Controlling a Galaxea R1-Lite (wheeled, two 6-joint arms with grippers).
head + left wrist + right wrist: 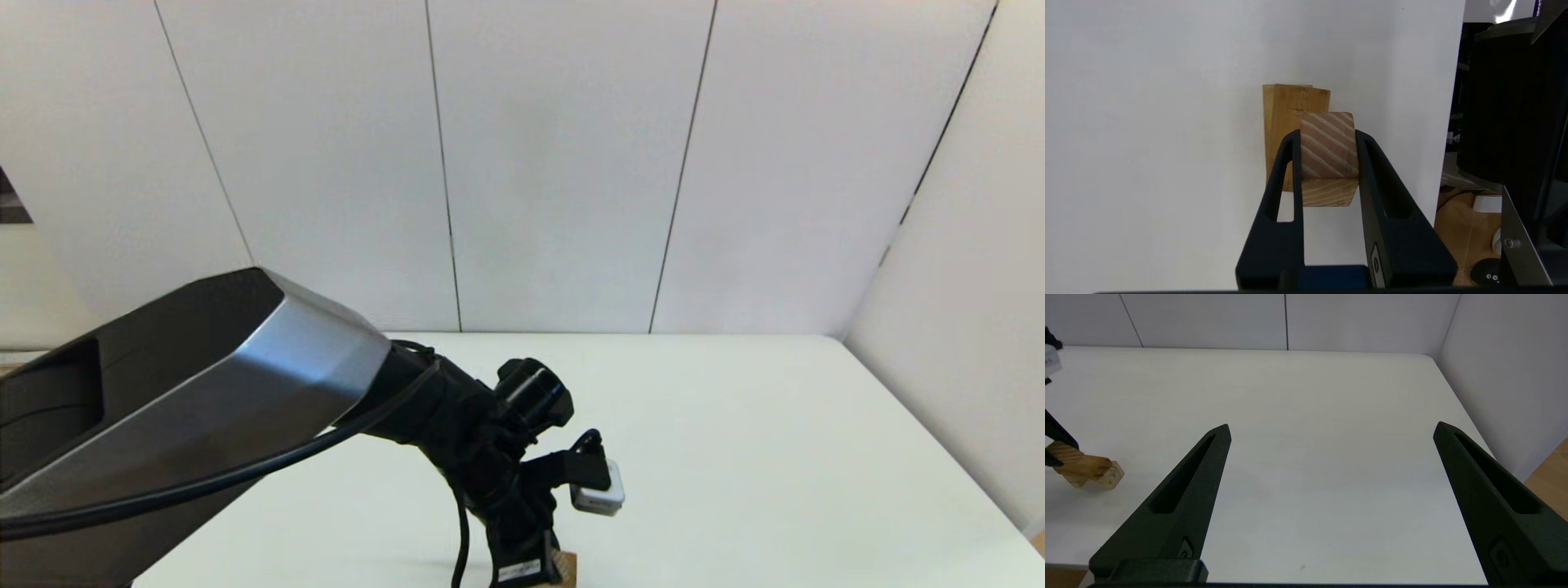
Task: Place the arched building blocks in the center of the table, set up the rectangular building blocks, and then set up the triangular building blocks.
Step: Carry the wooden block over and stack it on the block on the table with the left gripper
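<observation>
The left hand (1327, 163) pinches the triangular block (1327, 157) above the rectangular slab (1282, 122), near bench (1147, 143) edge, presumably to stack it; the right hand (1331, 428) idles wide open.

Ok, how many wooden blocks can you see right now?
3. A small block is gripped between the left fingers at the table's near side; a flat slab lies on another block right by it. The right fingers hold none.

In the head view, the black left arm (457, 425) hides nearly all of a light-brown wooden block (566, 567), cut off by the bottom edge. From the left wrist, the striped chunky wooden block (1328, 157) covers part of the flat light-brown slab (1284, 122).
</observation>
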